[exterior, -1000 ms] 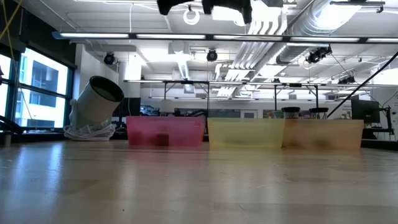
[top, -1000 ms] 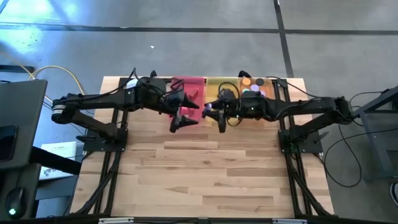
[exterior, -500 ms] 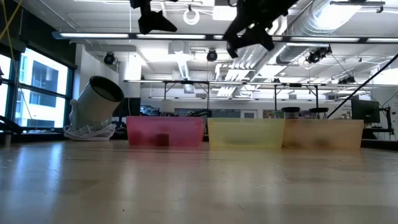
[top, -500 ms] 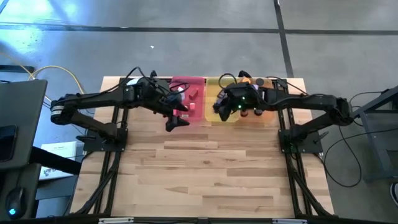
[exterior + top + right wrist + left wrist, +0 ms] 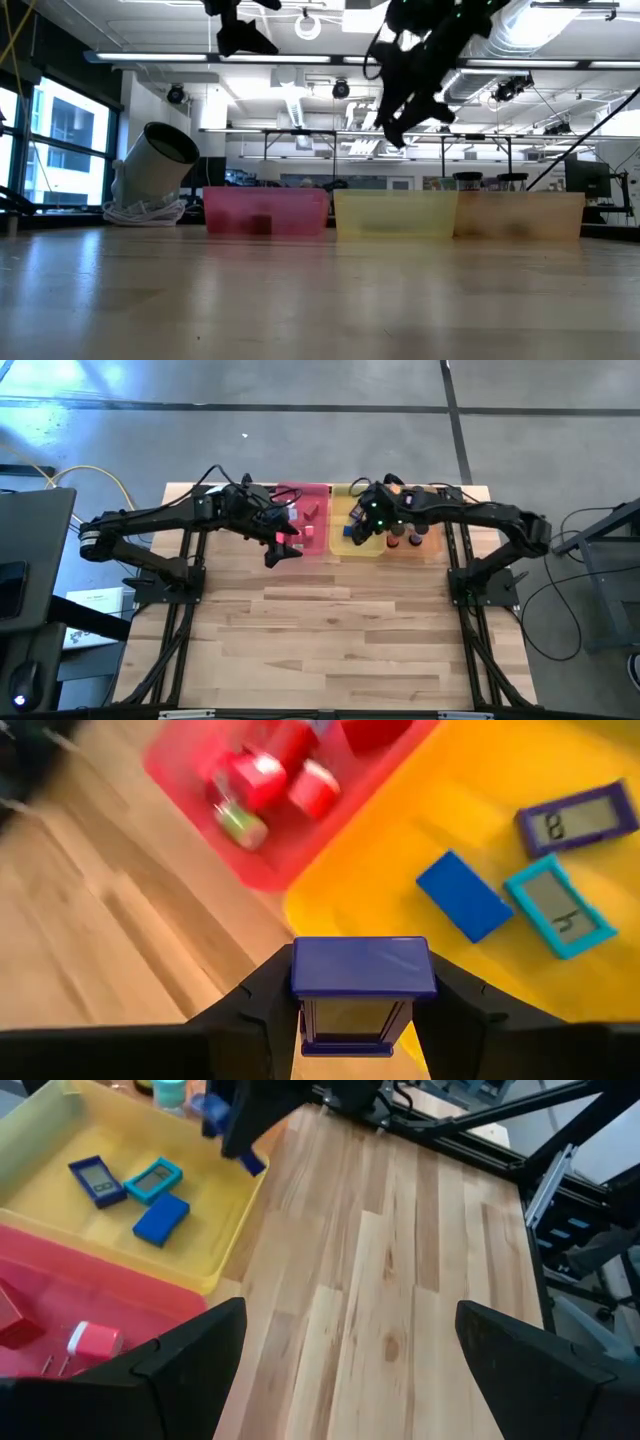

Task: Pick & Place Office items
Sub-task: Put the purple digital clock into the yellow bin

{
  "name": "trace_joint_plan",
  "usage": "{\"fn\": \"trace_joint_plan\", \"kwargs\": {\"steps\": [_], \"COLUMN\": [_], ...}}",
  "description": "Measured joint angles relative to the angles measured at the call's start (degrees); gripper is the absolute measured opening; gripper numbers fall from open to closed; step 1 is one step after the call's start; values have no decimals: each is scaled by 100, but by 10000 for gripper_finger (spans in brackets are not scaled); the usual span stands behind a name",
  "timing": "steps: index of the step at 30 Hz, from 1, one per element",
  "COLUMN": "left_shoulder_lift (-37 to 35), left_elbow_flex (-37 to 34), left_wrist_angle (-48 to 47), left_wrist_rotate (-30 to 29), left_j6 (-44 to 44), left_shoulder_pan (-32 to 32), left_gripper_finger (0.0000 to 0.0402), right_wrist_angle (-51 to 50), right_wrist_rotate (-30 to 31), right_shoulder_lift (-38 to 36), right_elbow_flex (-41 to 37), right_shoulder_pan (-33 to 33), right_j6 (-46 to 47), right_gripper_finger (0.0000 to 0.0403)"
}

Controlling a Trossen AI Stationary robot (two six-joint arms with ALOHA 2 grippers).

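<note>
Currently the right claw (image 5: pixel 362 1020) is clamped on a dark blue block (image 5: pixel 364 982) with a small window on its face, hanging above the near-left corner of the yellow tray (image 5: pixel 620 990), the middle one of three at the far edge of the table (image 5: pixel 330 650).

Done, as far as visible: yellow tray already holds a blue block (image 5: pixel 463 895), a teal display piece (image 5: pixel 558 906) and a purple-framed display piece (image 5: pixel 578 815). Pink tray (image 5: pixel 303 493) to its left holds several red and pink pieces (image 5: pixel 262 778). Orange tray (image 5: pixel 520 215) on the right holds round discs and dark cylinders (image 5: pixel 405 540), partly under the right arm.

Left: the held block is not yet set down. Judging by colour, it belongs in the yellow tray. No loose items show on the bare table, so the sort looks near its end.

Left claw (image 5: pixel 340 1350) is spread wide and empty, hovering above the near edge of the pink tray.

Hard to make out: exact counts in the pink and orange trays. The low view shows only tray walls, not contents. A pale cylinder (image 5: pixel 158 160) stands at far left beyond the trays; what it is I cannot tell.
</note>
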Motion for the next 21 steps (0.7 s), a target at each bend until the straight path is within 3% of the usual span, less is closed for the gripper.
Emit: {"fn": "trace_joint_plan", "kwargs": {"steps": [11, 21], "left_shoulder_lift": [0, 0], "left_elbow_flex": [0, 0], "left_wrist_angle": [-125, -147], "left_wrist_rotate": [-50, -168], "left_j6": [5, 127], "left_shoulder_pan": [0, 0], "left_gripper_finger": [352, 352], "right_wrist_angle": [-554, -627], "right_wrist_rotate": [-133, -162], "right_shoulder_lift": [1054, 1381], "right_elbow_flex": [0, -2], "right_shoulder_pan": [-170, -187], "right_j6": [-430, -658], "right_gripper_finger": [146, 169]}}
